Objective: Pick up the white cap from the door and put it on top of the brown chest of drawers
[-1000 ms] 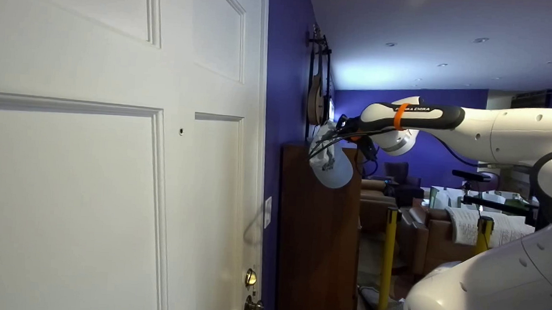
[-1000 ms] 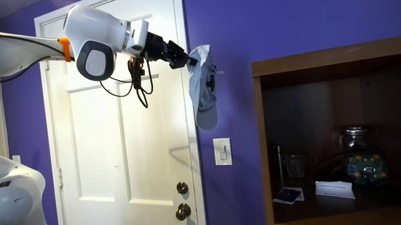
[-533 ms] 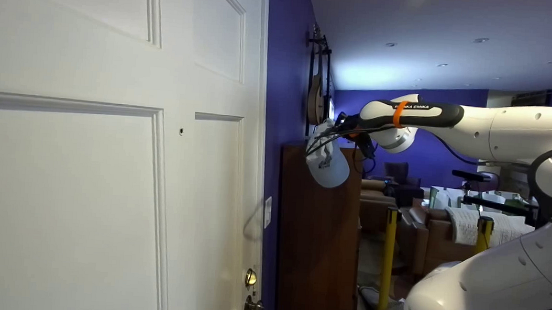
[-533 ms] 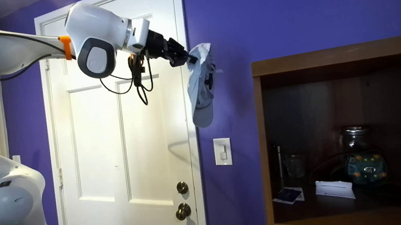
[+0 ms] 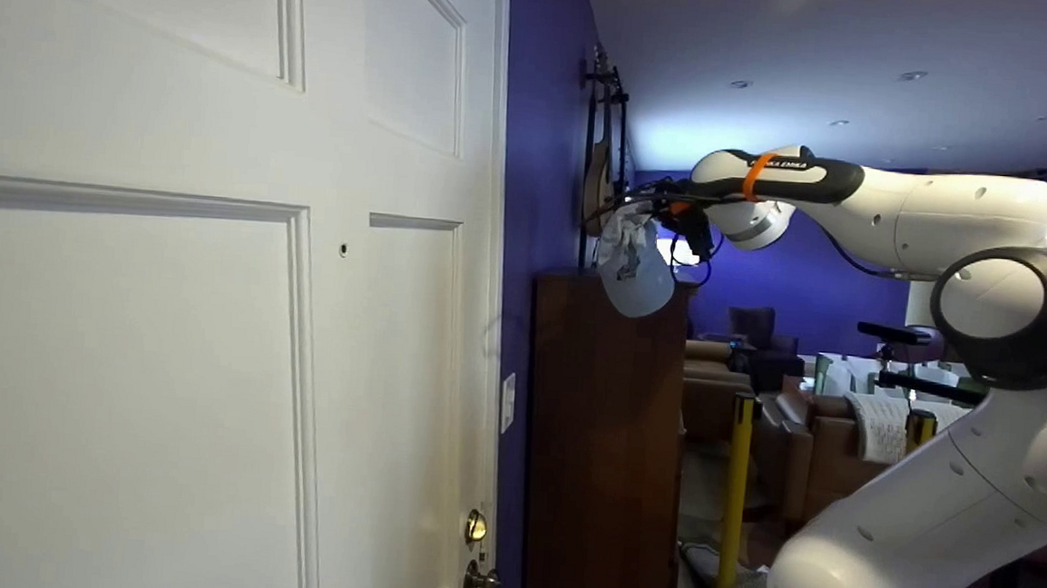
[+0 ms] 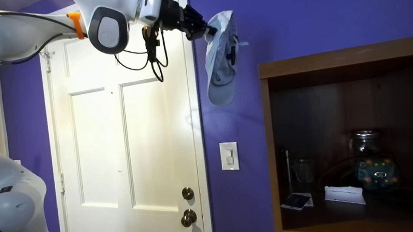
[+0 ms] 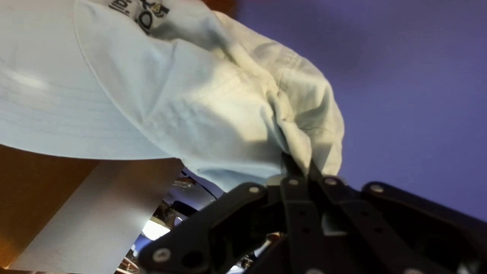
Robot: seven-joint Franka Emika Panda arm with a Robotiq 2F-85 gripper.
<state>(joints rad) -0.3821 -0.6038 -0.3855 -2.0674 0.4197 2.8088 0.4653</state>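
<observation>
Before the purple wall (image 6: 313,7), one cap (image 6: 217,62) hangs, pinched between two jaws.
One door (image 6: 120,147), one chest (image 5: 605,444): both apart from it.

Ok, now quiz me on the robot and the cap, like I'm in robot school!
1. Fill in: the white cap hangs with its brim pointing ____.
2. What is on the purple wall beside the white door: A) clock, B) light switch, C) mirror?
3. True or false: the cap is lying on the brown chest of drawers.

Key: 1. down; 2. B; 3. false, the pincer holds it in the air.
</observation>
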